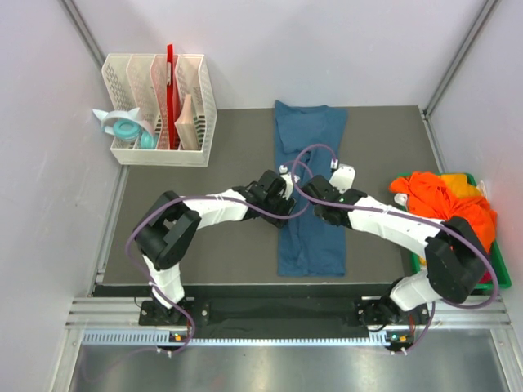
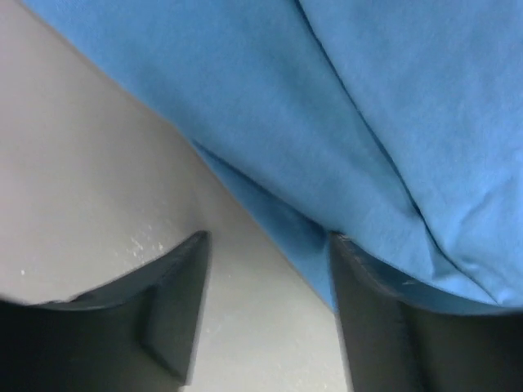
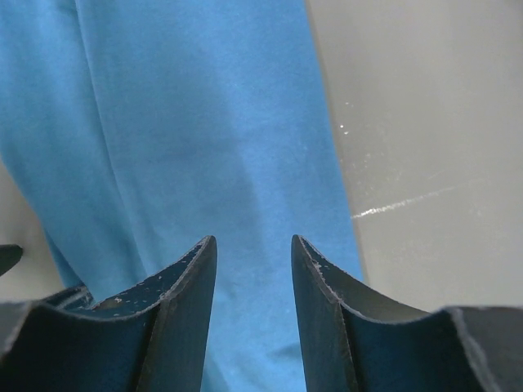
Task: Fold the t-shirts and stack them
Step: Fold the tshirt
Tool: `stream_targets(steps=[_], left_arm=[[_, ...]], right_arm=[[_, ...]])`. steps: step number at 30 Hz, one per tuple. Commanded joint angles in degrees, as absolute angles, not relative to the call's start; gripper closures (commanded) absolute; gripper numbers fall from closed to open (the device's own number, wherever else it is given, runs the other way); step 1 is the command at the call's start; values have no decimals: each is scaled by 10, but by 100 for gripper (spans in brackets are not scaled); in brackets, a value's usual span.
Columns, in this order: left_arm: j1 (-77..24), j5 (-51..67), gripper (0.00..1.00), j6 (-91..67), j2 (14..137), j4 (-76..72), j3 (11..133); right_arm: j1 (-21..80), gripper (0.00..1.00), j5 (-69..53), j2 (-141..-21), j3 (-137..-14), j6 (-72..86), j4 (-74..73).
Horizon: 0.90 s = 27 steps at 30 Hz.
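Teal-blue cotton t-shirt (image 1: 311,245) lies flat on the dark grey tabletop (image 1: 204,155), well left of the green plastic bin (image 1: 501,280), running lengthwise away from the arm bases. It's a long narrow strip, so my read is the sides are folded in and the crosswise folds aren't done. The heap of bright orange t-shirts (image 1: 441,200) sits crumpled in and over that bin, a bit of yellow showing, none folded. No stack anywhere. So it's early: one shirt part-folded, the rest to go.

Left arm (image 1: 208,208) and right arm (image 1: 392,224) meet over the strip's middle, the right one on the bin side.

Left jaws: spread apart, nothing held. Left wrist view has a long edge of the strip running diagonally through the gap. One finger (image 2: 176,310) is over bare tabletop, the other is at the cloth edge. Can't tell if it's under the hem.

Right jaws: released too, nothing gripped. Blue cloth fills the gap between them, and a long edge passes just outboard of one finger (image 3: 327,310). Can't tell whether they touch the fabric.

Likely next: pinch both edges mid-length for the crosswise fold. It's thin layered cotton, so the layers may slip apart.
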State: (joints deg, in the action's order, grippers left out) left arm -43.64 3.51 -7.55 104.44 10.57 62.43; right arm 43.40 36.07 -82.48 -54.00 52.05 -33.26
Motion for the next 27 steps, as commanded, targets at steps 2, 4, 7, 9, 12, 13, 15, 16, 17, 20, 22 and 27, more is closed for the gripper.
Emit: stream_targets(steps=[2,4,7,9,12,13,15,16,17,20,22,27], left_arm=[[-438,11,46,-78,1067,126,640],[-437,9,61,-73,1064,134,638],[-435,10,82,-68,1056,153,637],[-434,11,90,-64,1052,169,637],[-434,8,100,-59,1049,188,636],[-433,7,100,-58,1049,192,635],[-431,5,100,-56,1047,194,633],[-429,4,100,-56,1043,195,628],[-425,4,100,-56,1041,193,627],[-411,5,100,-58,1014,192,625],[-399,-23,100,-64,976,181,621],[-344,-42,100,-69,914,208,655]], right_arm=[[432,59,358,-845,-556,512,-294],[432,59,356,-852,-557,512,-291],[432,60,352,-855,-553,512,-281],[433,60,351,-858,-552,516,-279],[432,60,345,-862,-548,518,-270],[432,60,345,-864,-548,519,-267],[432,60,344,-866,-546,520,-265],[432,60,342,-867,-545,520,-263],[433,60,343,-867,-544,520,-263],[432,60,344,-860,-540,520,-260],[433,60,350,-846,-536,518,-257],[432,58,366,-820,-538,504,-261]])
